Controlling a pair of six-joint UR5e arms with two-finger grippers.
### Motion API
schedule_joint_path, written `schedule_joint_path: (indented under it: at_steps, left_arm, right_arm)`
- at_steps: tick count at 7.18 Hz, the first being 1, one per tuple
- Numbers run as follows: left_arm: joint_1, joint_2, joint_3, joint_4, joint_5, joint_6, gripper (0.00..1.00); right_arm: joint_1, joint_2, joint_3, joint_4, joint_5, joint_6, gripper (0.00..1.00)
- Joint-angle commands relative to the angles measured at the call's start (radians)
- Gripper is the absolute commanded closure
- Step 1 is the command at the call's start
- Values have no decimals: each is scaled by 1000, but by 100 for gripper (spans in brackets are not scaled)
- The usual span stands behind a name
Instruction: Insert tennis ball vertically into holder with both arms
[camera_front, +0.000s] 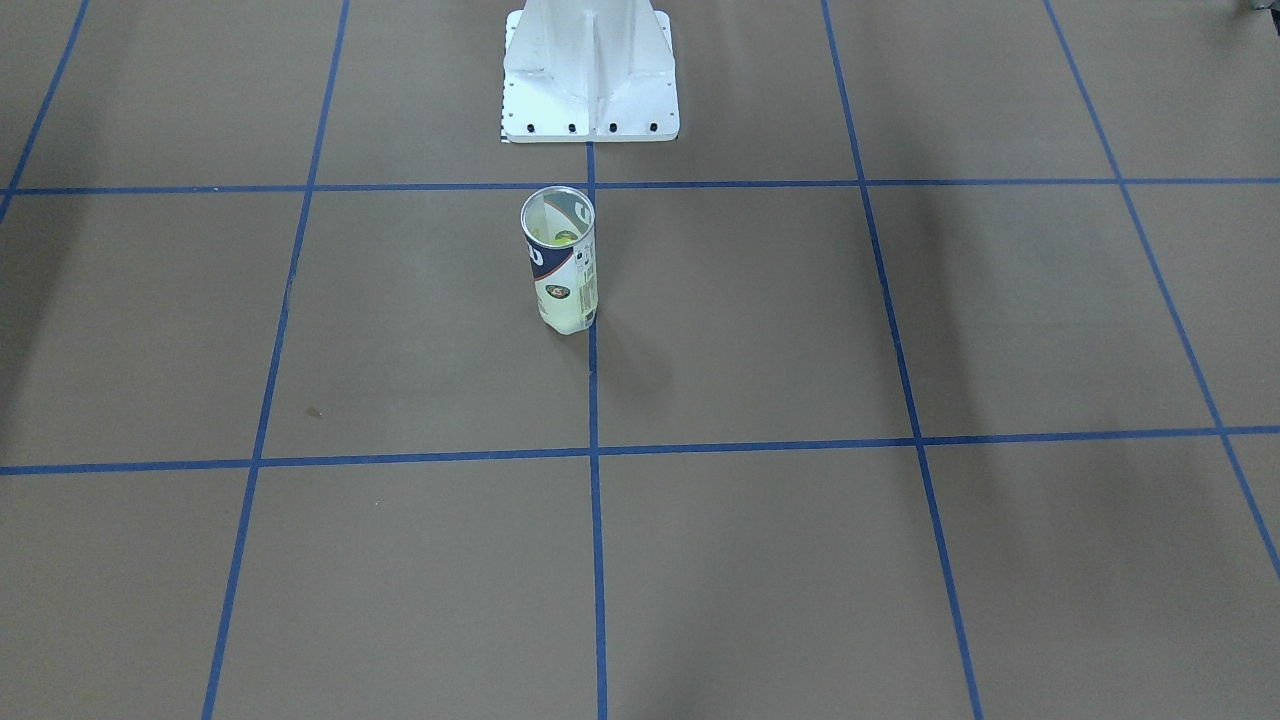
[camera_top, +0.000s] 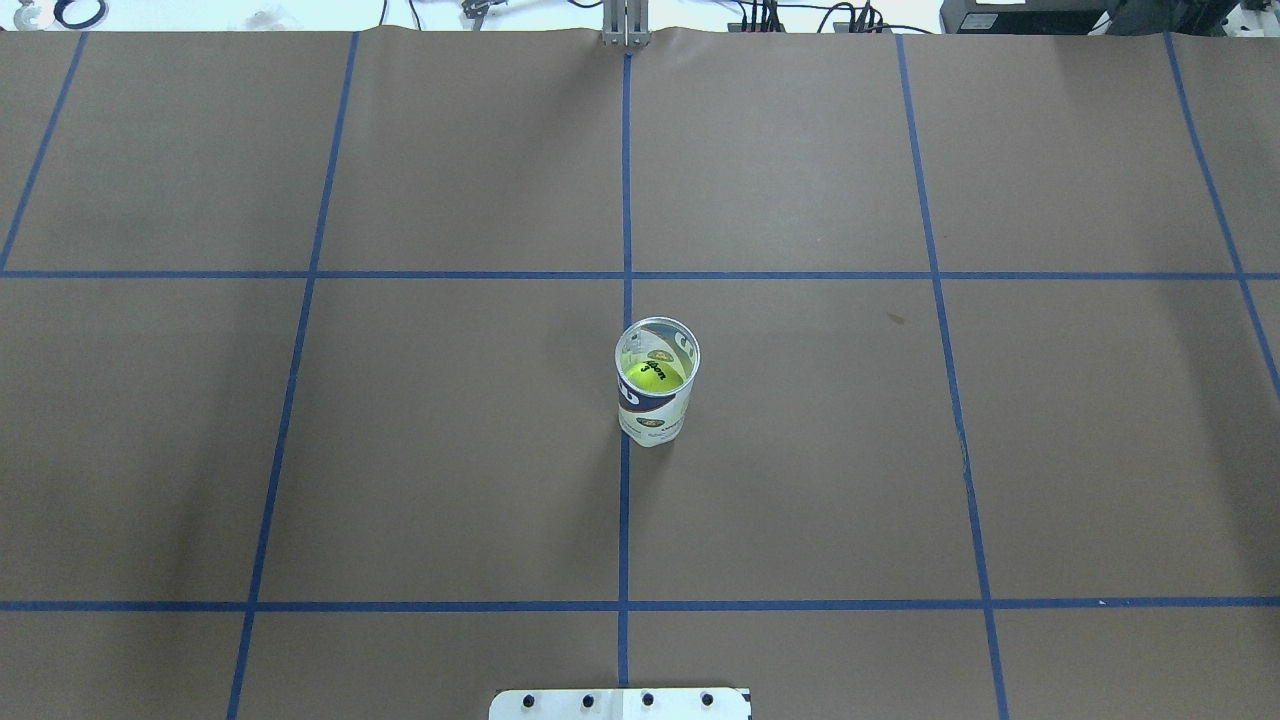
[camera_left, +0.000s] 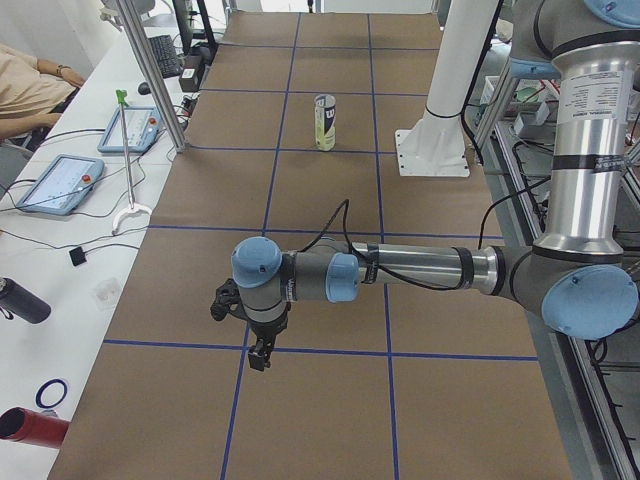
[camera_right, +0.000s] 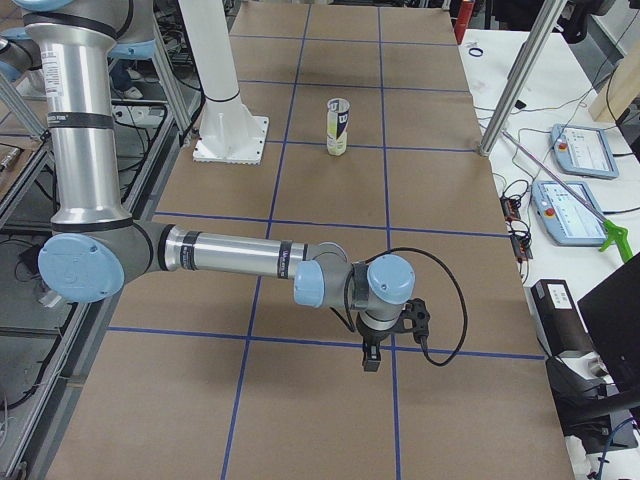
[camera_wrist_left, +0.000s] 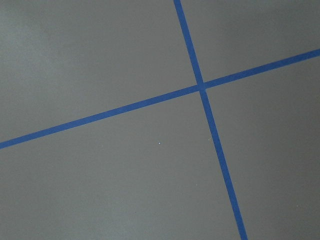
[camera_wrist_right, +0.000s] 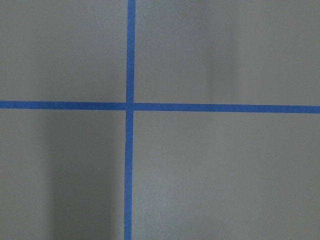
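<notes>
The holder (camera_top: 655, 400), a clear tube with a white and navy label, stands upright at the table's middle, on a blue tape line. A yellow-green tennis ball (camera_top: 655, 373) lies inside it, seen through the open silver rim; it also shows faintly through the holder (camera_front: 562, 275) in the front-facing view. My left gripper (camera_left: 260, 355) hangs well above the table far from the holder (camera_left: 325, 122), seen only in the exterior left view. My right gripper (camera_right: 372, 358) hangs likewise at the opposite end, far from the holder (camera_right: 339, 127). I cannot tell whether either is open or shut. Both wrist views show only brown table and blue tape.
The white pedestal base (camera_front: 590, 90) stands behind the holder on the robot's side. A side bench carries tablets (camera_left: 58, 183), a red bottle (camera_left: 30, 425) and a person's arm (camera_left: 30, 90). Metal posts (camera_right: 515, 85) rise at the table's far edge.
</notes>
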Motion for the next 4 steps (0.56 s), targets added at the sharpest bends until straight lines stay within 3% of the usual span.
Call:
schedule_joint_path:
  at_steps: [1, 4]
  left_arm:
    - [0, -1, -2, -2, -2, 1, 0]
    - [0, -1, -2, -2, -2, 1, 0]
  right_arm:
    - [0, 1, 1, 1, -1, 0, 0]
    - [-2, 1, 1, 1, -1, 1, 0]
